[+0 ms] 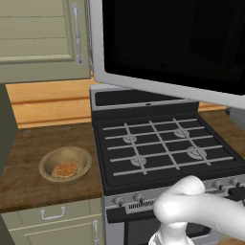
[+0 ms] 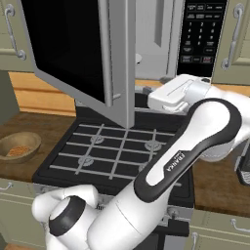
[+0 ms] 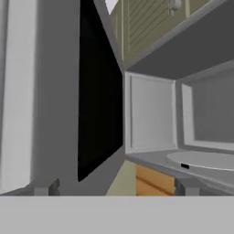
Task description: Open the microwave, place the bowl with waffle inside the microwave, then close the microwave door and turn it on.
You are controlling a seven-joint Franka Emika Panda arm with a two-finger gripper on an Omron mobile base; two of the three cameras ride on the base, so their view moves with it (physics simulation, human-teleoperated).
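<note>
- The one clearly legible marking is "FRANKA" in pale letters along the black band of the arm in the right base view; the keys on the microwave's dark button panel (image 2: pixel 201 31) carry pale marks too small to read.
- The claw (image 3: pixel 116 186) stands spread wide with nothing between its two dark fingertips (image 3: pixel 54 186), which show far apart at the bottom of the hand view.
- The microwave (image 3: pixel 201 119) lies ahead of the claw and to its right in the hand view: a light grey cavity with the white turntable (image 3: pixel 203 160) on its floor.
- The microwave door (image 2: pixel 73 53) is swung open, hinged at its left; in the hand view it stands close by the claw on its left, edge-on, its long side upright.
- In the right base view the door's black glass faces left and its vertical bar handle (image 2: pixel 108 49) sits near the free edge, over the gas stove (image 1: pixel 165 146).
- The bowl (image 1: pixel 65 163) sits upright, mouth up, on the brown wooden surface (image 1: pixel 28 158) left of the stove, well apart from the claw, lower and far to the left.
- The waffle (image 1: pixel 64 170) lies flat on the bowl's floor, grid side up.
- Olive cabinet doors (image 1: pixel 40 38) with metal handles hang beside the microwave.
</note>
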